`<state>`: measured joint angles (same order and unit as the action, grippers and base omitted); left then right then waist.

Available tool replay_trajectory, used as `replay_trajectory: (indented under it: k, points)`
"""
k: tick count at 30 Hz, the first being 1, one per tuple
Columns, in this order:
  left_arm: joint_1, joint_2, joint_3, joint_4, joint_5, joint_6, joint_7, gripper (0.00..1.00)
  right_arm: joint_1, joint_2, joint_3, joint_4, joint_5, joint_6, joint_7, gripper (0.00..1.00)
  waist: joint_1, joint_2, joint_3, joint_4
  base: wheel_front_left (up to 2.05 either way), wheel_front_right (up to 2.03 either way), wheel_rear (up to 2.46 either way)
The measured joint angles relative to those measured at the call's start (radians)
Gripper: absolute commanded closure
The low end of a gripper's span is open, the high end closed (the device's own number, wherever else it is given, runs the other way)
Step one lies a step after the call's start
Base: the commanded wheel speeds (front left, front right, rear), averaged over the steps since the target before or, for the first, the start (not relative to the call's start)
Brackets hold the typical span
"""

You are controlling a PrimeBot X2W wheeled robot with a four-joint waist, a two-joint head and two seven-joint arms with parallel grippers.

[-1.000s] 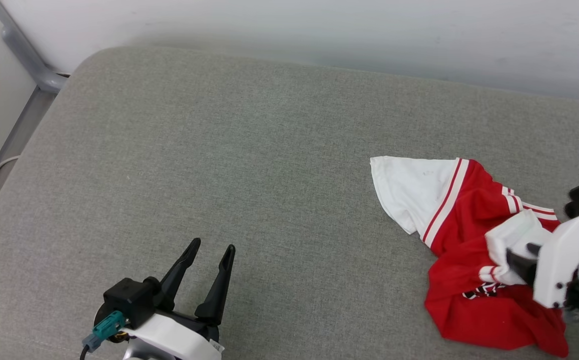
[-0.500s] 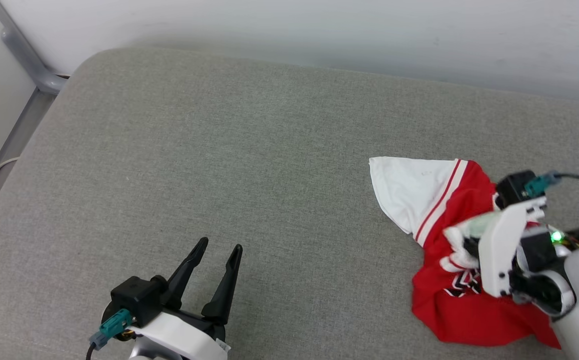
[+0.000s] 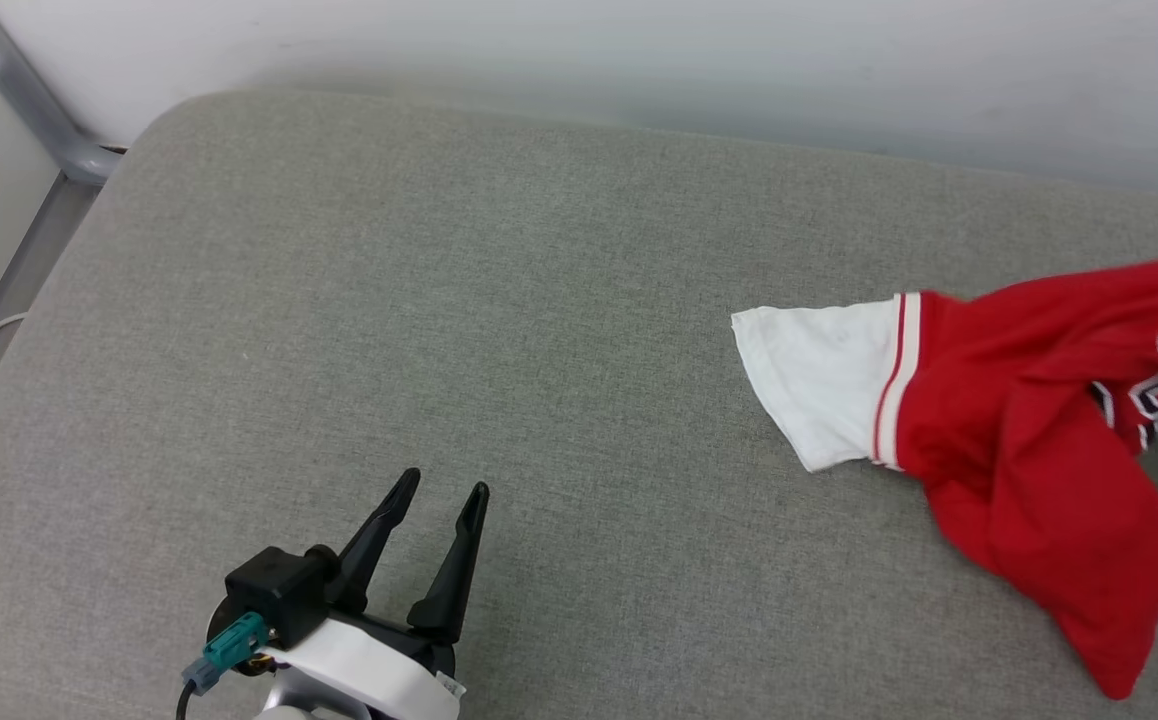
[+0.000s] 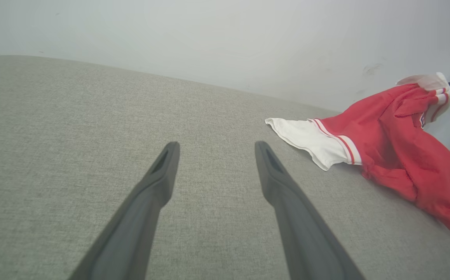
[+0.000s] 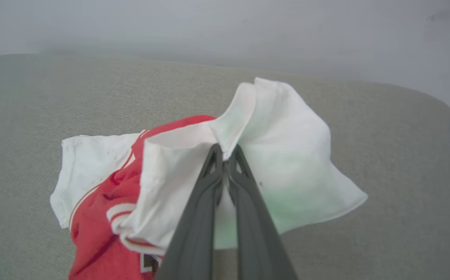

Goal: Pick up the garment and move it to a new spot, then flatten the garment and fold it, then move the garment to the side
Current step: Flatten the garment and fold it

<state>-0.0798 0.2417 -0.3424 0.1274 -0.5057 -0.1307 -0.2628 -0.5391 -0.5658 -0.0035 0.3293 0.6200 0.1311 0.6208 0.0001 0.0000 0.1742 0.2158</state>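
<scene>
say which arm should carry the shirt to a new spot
Right. The right fingers are shut on the shirt by a white sleeve, lifting it; the left fingers stand open over the cushion, apart from it.

Garment [image 3: 1029, 420] at right of grey fabric cushion [image 3: 439, 300]. White sleeve [image 3: 819, 390] lies flat, pointing left. Red body bunched, runs off the view's right edge; scrap of black-white print there. Left pincer [image 3: 444, 483] at lower left, fingers spread, well apart from garment. Grey pipe [image 3: 39, 110] upper left; white wall [image 3: 639, 60] behind.
</scene>
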Motion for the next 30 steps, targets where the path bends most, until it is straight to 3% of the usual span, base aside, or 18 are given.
replay_trajectory:
  k: [5,12,13,14,16,18,23,30]
  points:
    - [-0.002,-0.002,-0.001,0.003,0.0,0.0,0.0,0.0,0.123,-0.042,-0.132,0.18,-0.09,0.0,-0.035,1.0,0.0,0.0,0.008,0.011,0.0,0.0,0.0]
    - [-0.003,-0.005,0.0,0.007,0.0,0.0,0.0,0.0,0.185,-0.037,-0.144,0.36,-0.257,0.0,-0.051,1.0,0.0,0.0,0.016,0.016,0.0,0.0,0.0]
    - [-0.003,-0.005,0.0,0.009,0.0,0.0,0.0,0.0,0.178,-0.031,-0.144,0.371,-0.271,0.0,-0.061,0.81,0.0,0.0,0.017,0.016,0.0,0.0,0.0]
    - [-0.004,-0.005,0.002,0.011,0.0,0.0,0.0,0.0,0.165,-0.025,-0.142,0.379,-0.279,0.0,-0.071,0.73,0.0,0.0,0.017,0.015,0.0,0.0,0.0]
    - [-0.007,-0.007,0.01,0.014,-0.001,0.0,0.0,0.0,0.126,-0.007,-0.111,0.379,-0.283,0.0,-0.08,0.23,0.0,0.0,0.013,0.003,0.0,0.0,0.0]
    - [-0.006,-0.007,0.014,0.018,-0.001,0.0,0.0,0.0,0.112,-0.009,-0.1,0.36,-0.269,0.0,-0.072,0.0,0.0,0.0,0.008,-0.005,0.0,0.0,0.0]
    - [0.007,-0.007,0.02,0.023,-0.004,0.0,0.0,0.0,0.109,-0.035,-0.112,0.26,-0.207,0.0,-0.051,0.0,-0.0001,0.0,-0.013,-0.024,0.0,0.0,0.0]
    - [0.023,0.004,0.033,0.017,-0.007,0.0,0.0,0.0,0.174,-0.035,-0.183,0.013,-0.116,0.0,-0.005,0.0,-0.0001,0.0,-0.038,-0.046,0.0,0.0,0.0]
